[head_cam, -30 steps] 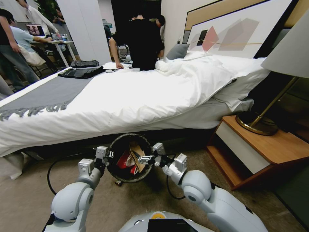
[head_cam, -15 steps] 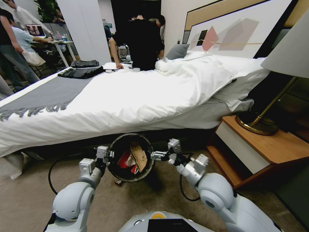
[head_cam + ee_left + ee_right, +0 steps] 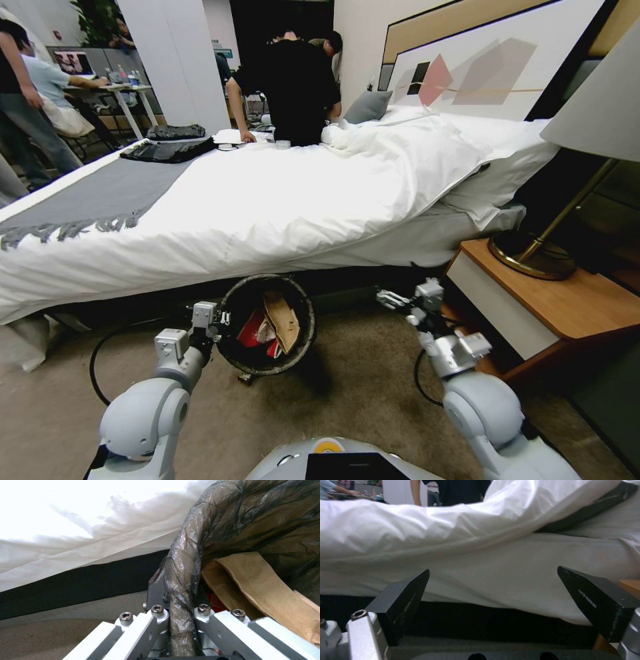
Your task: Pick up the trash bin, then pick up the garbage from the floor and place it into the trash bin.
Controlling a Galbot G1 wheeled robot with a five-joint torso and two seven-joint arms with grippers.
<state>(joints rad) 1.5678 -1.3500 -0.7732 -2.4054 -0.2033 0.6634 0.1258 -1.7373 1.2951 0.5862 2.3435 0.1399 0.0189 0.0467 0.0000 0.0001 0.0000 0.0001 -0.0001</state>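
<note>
The trash bin (image 3: 303, 313), a round bucket with a dark liner bag, hangs tilted just above the floor (image 3: 347, 400) at the bed's edge. My left gripper (image 3: 217, 319) is shut on its left rim; the left wrist view shows the bag-covered rim (image 3: 183, 580) clamped between the fingers (image 3: 156, 622). Garbage lies inside: brown crumpled paper (image 3: 281, 320) (image 3: 260, 585), a red wrapper (image 3: 250, 330) and white tissue (image 3: 267, 331). My right gripper (image 3: 393, 300) (image 3: 493, 590) is open and holds nothing. It is right of the bin, between it and the nightstand.
The white bed (image 3: 280, 200) overhangs the bin from behind. A wooden nightstand (image 3: 533, 307) with a brass lamp (image 3: 533, 257) stands close on the right. A black cable (image 3: 93, 363) loops from my left arm. A small dark scrap (image 3: 245, 379) lies under the bin.
My right gripper has left the bin's mouth and swung right toward the nightstand. The brown paper stays in the bin. The left gripper and bin have barely moved.
</note>
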